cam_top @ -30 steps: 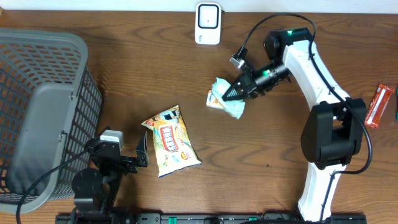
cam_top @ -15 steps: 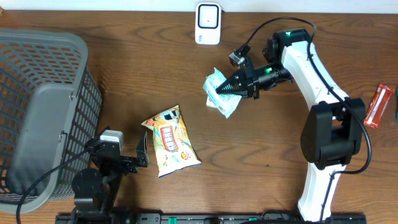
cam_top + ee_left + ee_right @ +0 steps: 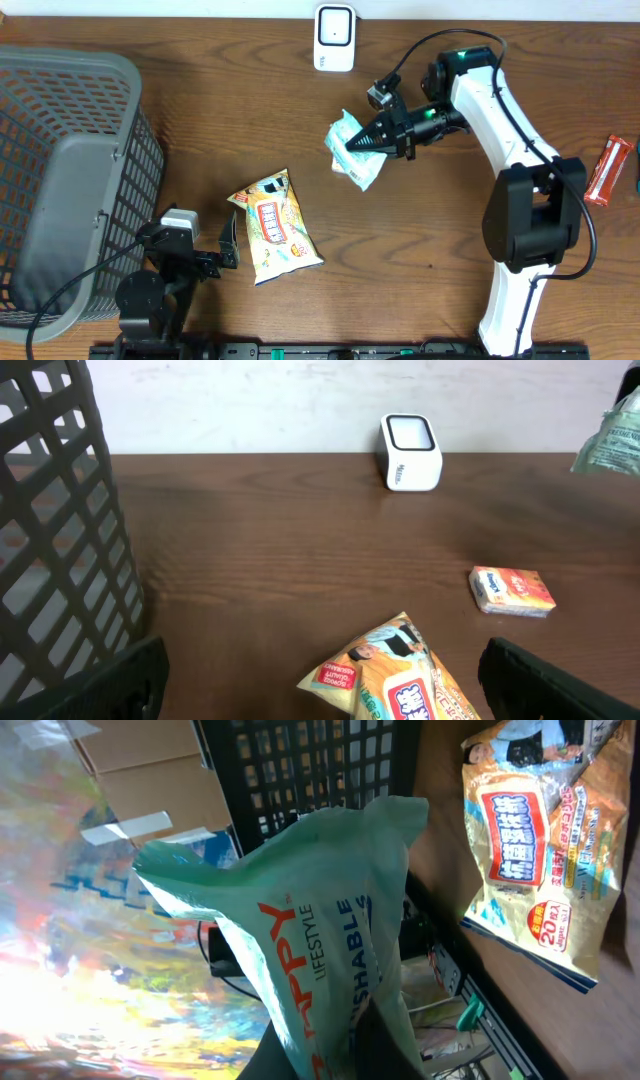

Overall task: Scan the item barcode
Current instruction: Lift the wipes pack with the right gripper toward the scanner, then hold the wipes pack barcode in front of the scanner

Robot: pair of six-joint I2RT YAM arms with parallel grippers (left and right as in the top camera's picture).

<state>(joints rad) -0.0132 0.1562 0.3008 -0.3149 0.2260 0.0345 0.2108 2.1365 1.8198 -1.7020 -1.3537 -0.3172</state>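
**Green pouch (image 3: 360,172) being held up by right gripper (image 3: 352,146)**

The green pouch is being pinched by the closed jaws of the right gripper and is being held raised off the desk (image 3: 430,230). In the left wrist view its corner is being shown high at the right edge, above the far line of the desk. In the right wrist view its printed face is being presented close to the lens, with red and blue lettering being displayed across it.

The scanner (image 3: 333,38), a white unit, is being stood at the back edge of the desk. It is being seen up and to the left of the pouch, near it but apart from it.

The left gripper (image 3: 222,250) is being held wide open, and nothing is being grasped in it. It is being positioned near the front of the desk, between the grey basket (image 3: 60,180) and a yellow snack packet (image 3: 275,228). The packet is being shown lying flat just beside the gripper.

A small orange box (image 3: 512,591) is being shown in the left wrist view, lying on the desk beyond the packet. A red wrapper (image 3: 610,168) is being seen at the right edge of the desk, well apart from the pouch.
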